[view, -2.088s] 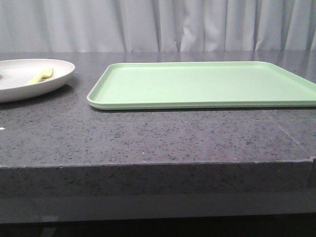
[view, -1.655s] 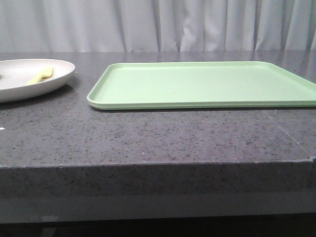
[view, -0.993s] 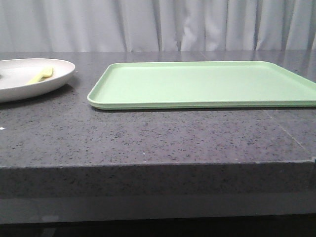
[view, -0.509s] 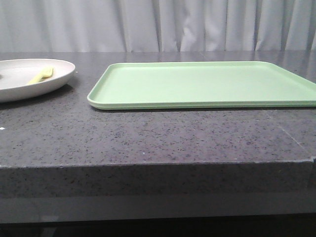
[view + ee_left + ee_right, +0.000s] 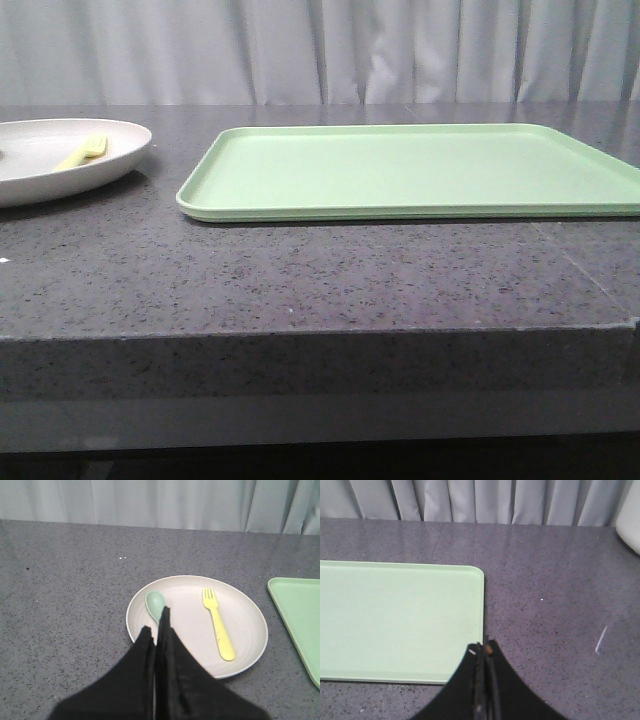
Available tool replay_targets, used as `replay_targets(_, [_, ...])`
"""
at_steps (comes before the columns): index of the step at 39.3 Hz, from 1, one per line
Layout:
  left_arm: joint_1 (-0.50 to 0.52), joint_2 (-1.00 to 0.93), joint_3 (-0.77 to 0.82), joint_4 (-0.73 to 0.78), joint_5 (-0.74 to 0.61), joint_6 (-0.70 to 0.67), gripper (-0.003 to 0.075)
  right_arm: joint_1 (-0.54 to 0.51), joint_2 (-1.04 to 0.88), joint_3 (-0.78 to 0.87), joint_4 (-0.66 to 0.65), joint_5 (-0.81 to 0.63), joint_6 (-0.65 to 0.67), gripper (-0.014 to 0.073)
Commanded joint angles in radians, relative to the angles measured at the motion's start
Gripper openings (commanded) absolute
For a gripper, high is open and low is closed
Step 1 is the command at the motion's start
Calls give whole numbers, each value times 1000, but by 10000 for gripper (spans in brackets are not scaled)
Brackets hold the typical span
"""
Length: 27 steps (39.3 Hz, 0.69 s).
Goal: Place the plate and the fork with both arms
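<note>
The off-white plate (image 5: 40, 172) rests on the grey counter at the far left of the front view. The yellow fork (image 5: 84, 152) lies in it. In the left wrist view the plate (image 5: 192, 647) holds the fork (image 5: 218, 625) and a pale green spoon (image 5: 155, 602). My left gripper (image 5: 155, 620) is shut and hangs over the plate's near rim, hiding the spoon's handle. My right gripper (image 5: 484, 649) is shut with nothing in it, over the corner of the light-green tray (image 5: 395, 620). Neither gripper shows in the front view.
The rectangular green tray (image 5: 420, 170) lies flat to the right of the plate, and its corner (image 5: 300, 615) shows in the left wrist view. A white object (image 5: 630, 525) sits at the edge of the right wrist view. Grey curtains hang behind the counter.
</note>
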Motion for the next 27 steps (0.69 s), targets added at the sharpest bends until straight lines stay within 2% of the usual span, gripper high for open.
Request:
replay_targets(1, [-6, 11, -35, -4, -75, 0, -18, 1, 10, -35, -3, -74, -2, -59])
replay_targets(7, [-6, 11, -35, 26, -92, 0, -17, 1, 10, -35, -3, -79, -2, -52])
replay_targets(10, [-6, 11, -35, 26, -96, 0, 30, 0, 10, -35, -3, -82, -2, 41])
replay_targets(11, [-6, 11, -35, 26, -98, 0, 60, 0, 10, -35, -3, -84, -2, 85])
replay_targets(15, [-6, 11, -35, 45, -98, 0, 327, 0, 10, -35, -11, -86, -2, 377])
replay_targets(16, [-6, 11, -35, 45, -100, 0, 428, 0, 10, -35, -11, -86, -2, 423])
replay_targets(18, [-6, 11, -35, 45, -101, 0, 528, 0, 10, -35, -11, -86, -2, 514])
replay_targets(20, [-6, 11, -35, 45, -101, 0, 620, 0, 10, -35, -11, -86, -2, 555])
replay_targets(22, [-6, 11, -35, 39, -101, 0, 644, 0, 10, -35, -11, -75, -2, 563])
replay_targets(27, [-6, 11, -35, 33, -101, 0, 640, 0, 10, -35, -11, -61, -2, 561])
